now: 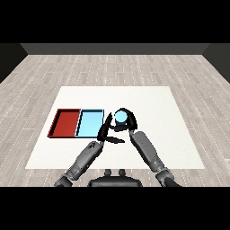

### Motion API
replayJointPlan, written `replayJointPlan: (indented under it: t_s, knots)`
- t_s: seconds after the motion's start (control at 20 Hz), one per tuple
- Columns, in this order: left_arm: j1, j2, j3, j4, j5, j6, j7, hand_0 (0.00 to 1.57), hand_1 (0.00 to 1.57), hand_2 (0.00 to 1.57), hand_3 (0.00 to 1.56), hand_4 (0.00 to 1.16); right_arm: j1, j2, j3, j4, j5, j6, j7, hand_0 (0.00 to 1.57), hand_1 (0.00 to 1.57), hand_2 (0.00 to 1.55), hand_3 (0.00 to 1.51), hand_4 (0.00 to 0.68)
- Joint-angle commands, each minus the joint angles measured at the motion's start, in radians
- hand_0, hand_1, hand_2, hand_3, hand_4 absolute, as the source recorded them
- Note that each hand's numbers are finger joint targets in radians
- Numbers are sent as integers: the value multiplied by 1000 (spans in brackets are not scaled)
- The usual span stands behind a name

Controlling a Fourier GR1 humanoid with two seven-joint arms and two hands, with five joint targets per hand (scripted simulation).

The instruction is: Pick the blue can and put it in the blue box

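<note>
On the white table (pixel 148 99), the blue can (pixel 120 117) sits just right of the light blue tray (pixel 90 123), outside it, with the red tray (pixel 66 122) lying against that tray's left side. Only the can's round pale-blue end shows from the head view, so its long axis appears to run roughly up and down, the top facing the camera; whether it rests on the table or is raised off it cannot be told. The right robot hand (pixel 130 121) wraps the can, its black fingers curled over the far side and down the right edge, with more black showing along the can's left side. The right forearm runs from the lower right corner up to the can. The left robot hand (pixel 107 133) lies just below and left of the can, close by the light blue tray's right edge, its fingers stretched out fairly straight and holding nothing, one pointing up toward the can and another reaching rightward beneath it.
</note>
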Motion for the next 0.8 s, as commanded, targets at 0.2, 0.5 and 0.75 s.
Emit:
replayJointPlan:
  t_s: [0.2, 0.5, 0.75]
  knots:
    - [-77, 0, -91, 67, 95, 93, -28, 0, 0, 0, 0, 0, -57, 0, 3, 76, -46, -12, -52, 1432, 1432, 1463, 1379, 559]
    - [-119, 0, -22, 164, 96, 21, -39, 0, 0, 0, 0, 0, 40, 0, 72, -7, -25, -2, -55, 1425, 1425, 1460, 1377, 550]
    - [-12, 13, -41, 15, 22, 34, 23, 0, 0, 0, 0, 0, 47, -28, 36, -142, 10, 14, 59, 1425, 1425, 1462, 1384, 547]
